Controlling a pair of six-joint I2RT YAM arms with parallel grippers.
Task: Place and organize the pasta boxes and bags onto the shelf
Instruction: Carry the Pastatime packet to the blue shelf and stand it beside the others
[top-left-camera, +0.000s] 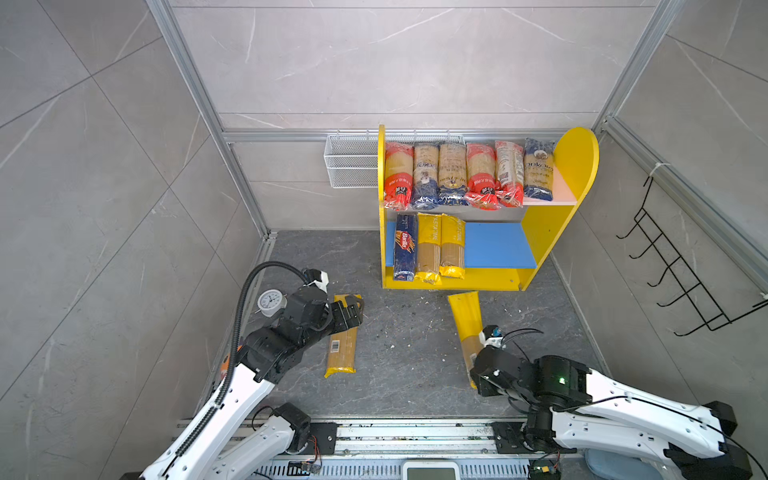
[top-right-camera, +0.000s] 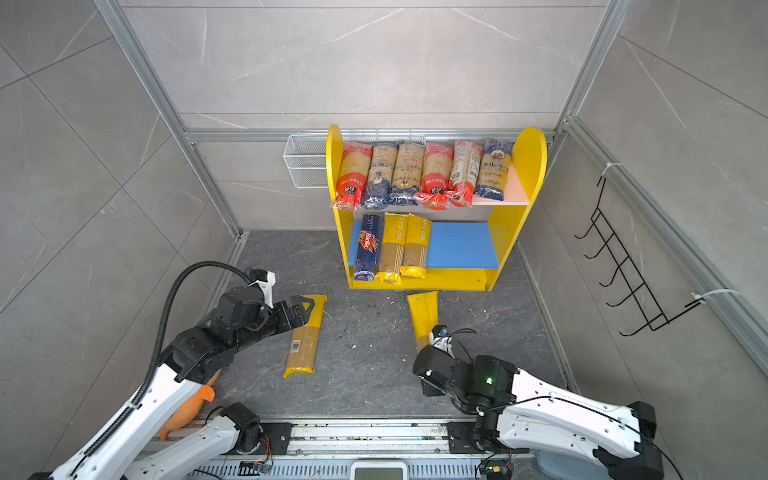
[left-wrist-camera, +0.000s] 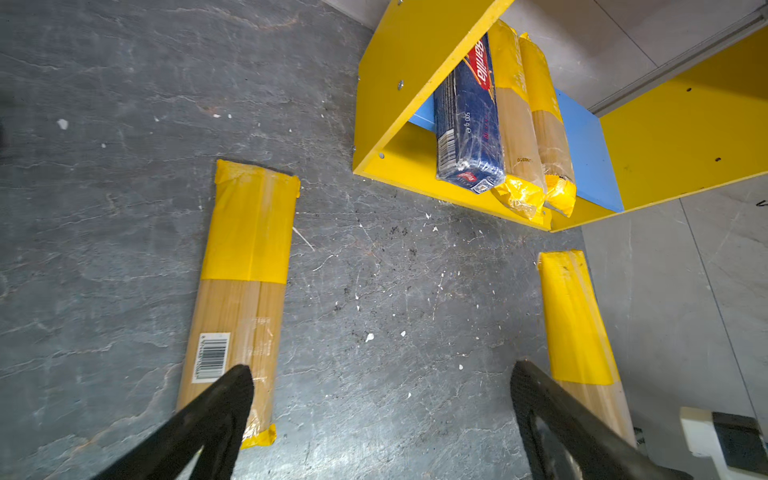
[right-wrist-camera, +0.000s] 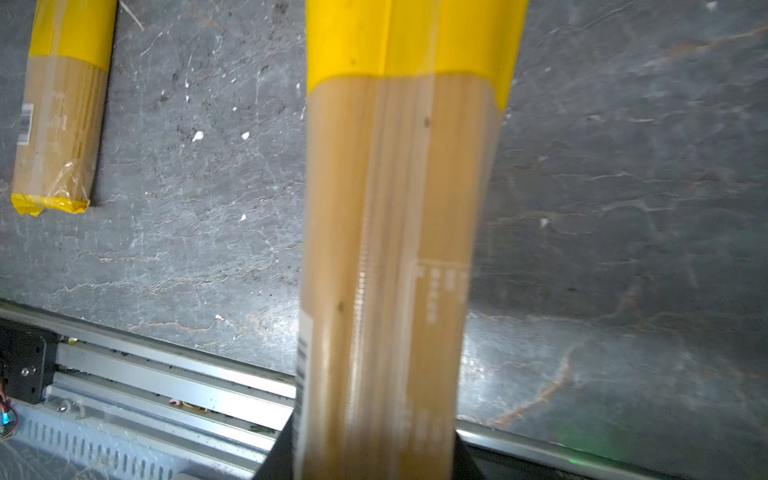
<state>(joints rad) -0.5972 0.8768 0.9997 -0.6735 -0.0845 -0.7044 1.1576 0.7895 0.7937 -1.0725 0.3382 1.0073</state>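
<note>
The shelf (top-left-camera: 575, 158) stands at the back. Its pink upper board carries several red- and blue-ended pasta bags (top-left-camera: 453, 174). On its blue lower board (top-left-camera: 498, 245) lie the dark-blue Barilla box (top-left-camera: 405, 249) and two yellow-ended bags (top-left-camera: 440, 249). A yellow-ended bag (top-left-camera: 343, 353) lies flat on the floor. My left gripper (top-left-camera: 353, 311) hovers open over its far end; in the left wrist view the gripper (left-wrist-camera: 382, 378) holds nothing. My right gripper (right-wrist-camera: 370, 461) is shut on another yellow-ended bag (right-wrist-camera: 395, 208), whose yellow end (top-left-camera: 465, 311) points toward the shelf.
A white wire basket (top-left-camera: 351, 166) hangs left of the shelf and a black hook rack (top-left-camera: 681, 270) on the right wall. A metal rail (top-left-camera: 415, 436) runs along the front edge. Crumbs dot the dark floor (top-left-camera: 407, 345). A round dial (top-left-camera: 270, 300) sits by my left arm.
</note>
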